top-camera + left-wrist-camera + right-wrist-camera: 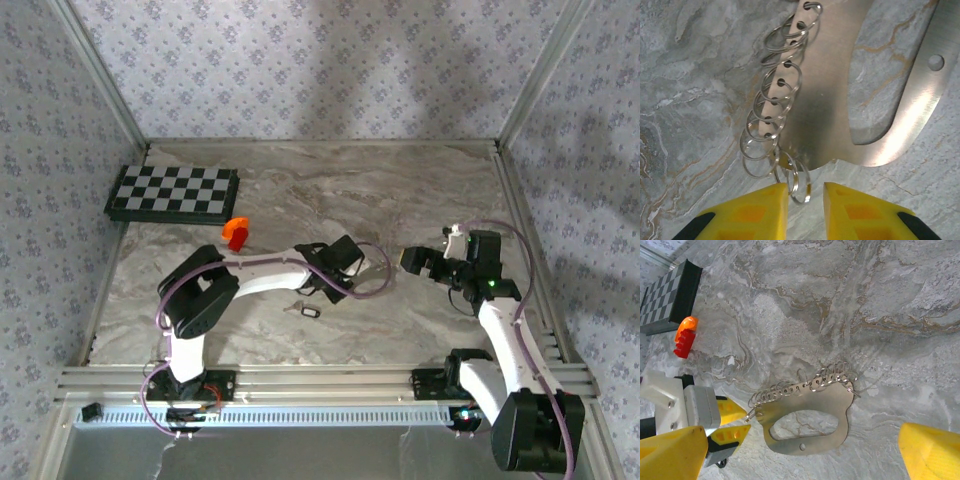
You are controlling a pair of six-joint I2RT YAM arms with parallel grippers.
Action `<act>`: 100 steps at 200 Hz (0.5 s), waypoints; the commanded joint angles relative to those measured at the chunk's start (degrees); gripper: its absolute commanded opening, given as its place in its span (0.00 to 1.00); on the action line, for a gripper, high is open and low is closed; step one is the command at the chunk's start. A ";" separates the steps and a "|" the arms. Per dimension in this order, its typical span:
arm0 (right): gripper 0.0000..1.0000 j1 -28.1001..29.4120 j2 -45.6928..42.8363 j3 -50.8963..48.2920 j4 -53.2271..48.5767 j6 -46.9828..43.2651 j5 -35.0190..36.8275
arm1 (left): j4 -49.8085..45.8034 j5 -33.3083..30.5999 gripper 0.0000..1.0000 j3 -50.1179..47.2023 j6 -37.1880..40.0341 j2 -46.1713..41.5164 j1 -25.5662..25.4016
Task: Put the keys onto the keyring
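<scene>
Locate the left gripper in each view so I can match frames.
Top external: left gripper near picture centre.
Left wrist: bottom centre, a split ring between its fingers.
Right wrist: lower left, at the ring plate's left end.
Shared landmark: the ring plate, in both wrist views.

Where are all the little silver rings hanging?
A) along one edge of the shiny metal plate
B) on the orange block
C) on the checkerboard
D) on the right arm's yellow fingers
A: the little rings are threaded through holes along one edge of the shiny metal plate, well apart from the checkerboard and the orange block.
</scene>
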 commanded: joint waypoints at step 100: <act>1.00 -0.77 -1.10 -0.44 0.62 0.61 -1.77 | -3.39 -8.23 0.23 3.71 -1.42 0.40 -3.00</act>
